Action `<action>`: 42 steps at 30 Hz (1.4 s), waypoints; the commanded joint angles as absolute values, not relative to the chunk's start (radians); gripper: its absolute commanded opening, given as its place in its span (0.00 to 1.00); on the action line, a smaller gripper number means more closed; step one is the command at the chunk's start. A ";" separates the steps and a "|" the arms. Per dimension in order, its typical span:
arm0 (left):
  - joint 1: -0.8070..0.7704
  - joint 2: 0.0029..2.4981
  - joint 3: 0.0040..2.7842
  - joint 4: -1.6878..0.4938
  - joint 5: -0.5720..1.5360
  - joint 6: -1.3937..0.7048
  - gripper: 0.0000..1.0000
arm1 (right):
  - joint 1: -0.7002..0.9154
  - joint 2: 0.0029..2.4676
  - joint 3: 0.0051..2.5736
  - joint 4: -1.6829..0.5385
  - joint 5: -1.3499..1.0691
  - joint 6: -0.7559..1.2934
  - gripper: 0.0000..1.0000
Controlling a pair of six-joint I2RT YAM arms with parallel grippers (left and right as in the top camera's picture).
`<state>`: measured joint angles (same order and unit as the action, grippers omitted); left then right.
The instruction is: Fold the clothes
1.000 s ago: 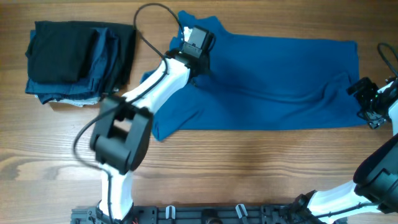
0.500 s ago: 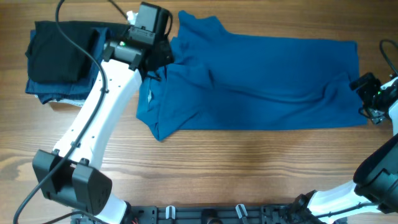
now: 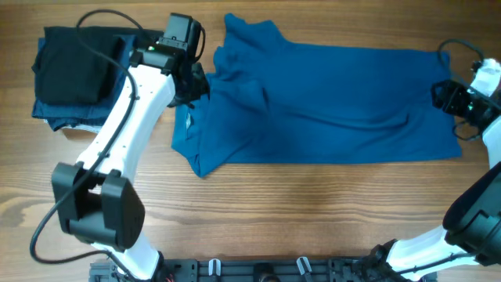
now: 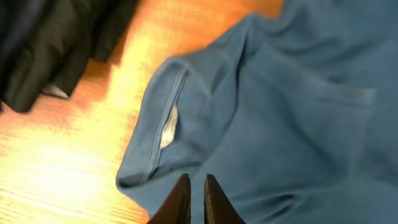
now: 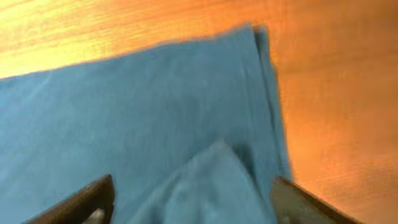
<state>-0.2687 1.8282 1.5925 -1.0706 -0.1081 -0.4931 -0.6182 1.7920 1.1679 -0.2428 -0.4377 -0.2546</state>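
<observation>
Overhead, the bright medium-blue short-sleeved polo shirt of soft plain fabric (image 3: 337, 102) lies spread along the far half of the light-brown wooden bench (image 3: 313, 211), its length running left to right. Its near edge is a fairly straight line, and a broad strip of bare wood lies open on the near side of it. The right edge stops just short of the frame's right side. At the far left sits a folded pile of black and dark navy garments (image 3: 86, 74), apart from the shirt, with a narrow band of wood between them that the white left arm crosses.

The left gripper (image 3: 192, 82) hangs over the shirt's rumpled left end. In the left wrist view its fingers (image 4: 180, 199) stand almost together above the blue cloth, closed; whether they pinch any fabric cannot be told. Just beyond them a stitched hem curls up, showing a small white label (image 4: 168, 127), and past it are bare wood and the dark pile.

The right gripper (image 3: 446, 94) is over the middle of the shirt's right edge. In the right wrist view its fingers (image 5: 87, 199) are spread wide, open, with a raised ridge of blue cloth between them and nothing gripped. The shirt's corner and right edge show clearly, with open wood beyond.
</observation>
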 commanded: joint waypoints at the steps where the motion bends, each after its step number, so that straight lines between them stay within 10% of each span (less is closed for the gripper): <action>1: -0.266 1.847 1.548 -1.079 -0.093 -0.506 0.09 | -0.614 1.867 1.183 -0.164 -0.482 -0.392 0.55; 42: -0.267 1.847 1.522 -1.097 -0.094 -0.510 0.14 | -0.614 2.059 1.176 -0.039 -0.453 -0.468 0.47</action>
